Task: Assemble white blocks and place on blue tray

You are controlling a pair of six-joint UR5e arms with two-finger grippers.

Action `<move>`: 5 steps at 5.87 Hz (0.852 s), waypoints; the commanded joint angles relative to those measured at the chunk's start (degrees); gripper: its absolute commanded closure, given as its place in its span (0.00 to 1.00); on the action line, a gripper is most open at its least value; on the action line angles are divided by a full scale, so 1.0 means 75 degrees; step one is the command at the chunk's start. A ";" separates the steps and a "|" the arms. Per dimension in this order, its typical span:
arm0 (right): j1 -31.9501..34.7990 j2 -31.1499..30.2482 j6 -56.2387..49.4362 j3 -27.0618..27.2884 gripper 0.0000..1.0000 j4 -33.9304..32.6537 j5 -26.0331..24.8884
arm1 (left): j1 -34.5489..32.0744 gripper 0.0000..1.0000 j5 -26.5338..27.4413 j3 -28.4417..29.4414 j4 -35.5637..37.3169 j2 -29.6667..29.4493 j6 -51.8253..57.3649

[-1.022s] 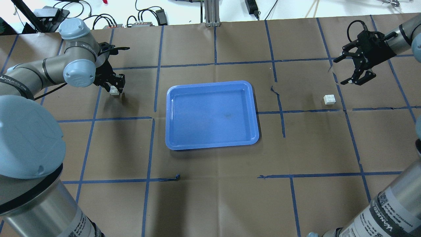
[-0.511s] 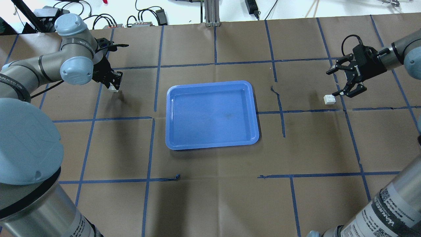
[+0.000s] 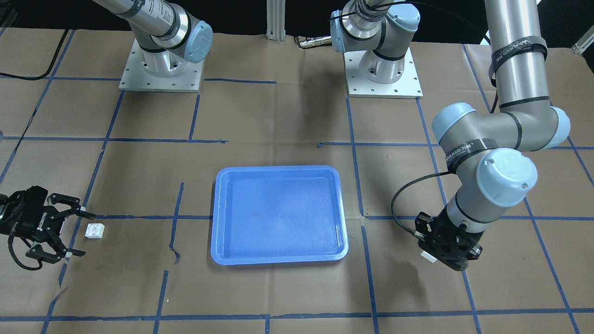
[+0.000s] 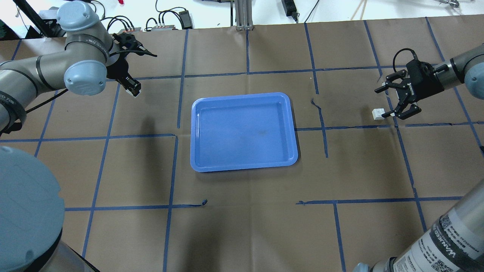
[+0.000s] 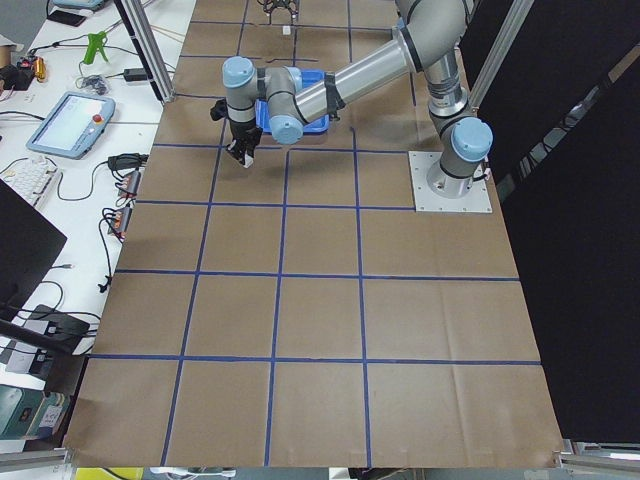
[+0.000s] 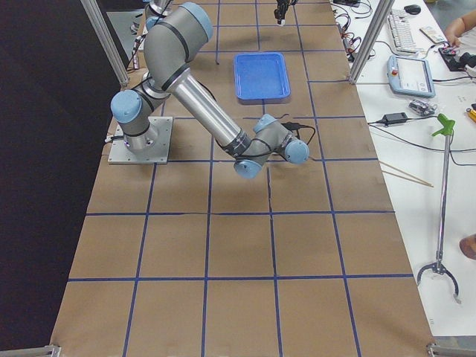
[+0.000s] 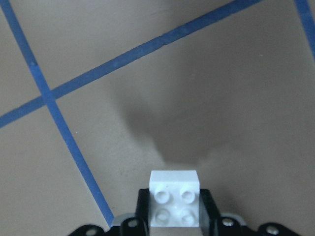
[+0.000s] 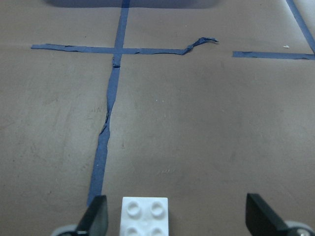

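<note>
The blue tray (image 4: 244, 132) lies empty at the table's middle; it also shows in the front view (image 3: 278, 215). My left gripper (image 4: 132, 88) is shut on a white block (image 7: 174, 204) and holds it above the paper, left of the tray; a white corner of it shows in the front view (image 3: 428, 256). The second white block (image 4: 377, 113) sits studs up on the table right of the tray. My right gripper (image 4: 384, 102) is open and low, right beside it. In the right wrist view the block (image 8: 145, 216) lies between the fingertips, close to the left finger (image 8: 94, 216).
Brown paper with blue tape lines covers the table (image 4: 245, 226). Cables and power supplies lie along the far edge (image 4: 166, 22). The two arm bases (image 3: 160, 69) stand on the robot's side. A torn tape strip (image 4: 321, 113) runs between the tray and the right block.
My left gripper has risen and shifted toward the far edge with the white block in it. My right gripper has come down and toward the block on the table, still open.
</note>
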 commanded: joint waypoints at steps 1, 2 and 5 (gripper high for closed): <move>-0.0031 0.0012 -0.0116 0.0095 0.01 0.0000 -0.0090 | -0.0791 1.00 0.0020 -0.0136 0.0141 0.0401 0.2185; -0.0031 0.0000 -0.0104 0.0234 0.01 0.0000 -0.0114 | -0.1375 1.00 0.0090 -0.0171 0.0363 0.0472 0.2653; -0.0078 0.0000 -0.0046 0.0318 0.16 0.0000 -0.0348 | -0.2798 1.00 0.1207 -0.0136 0.0879 0.0227 0.2528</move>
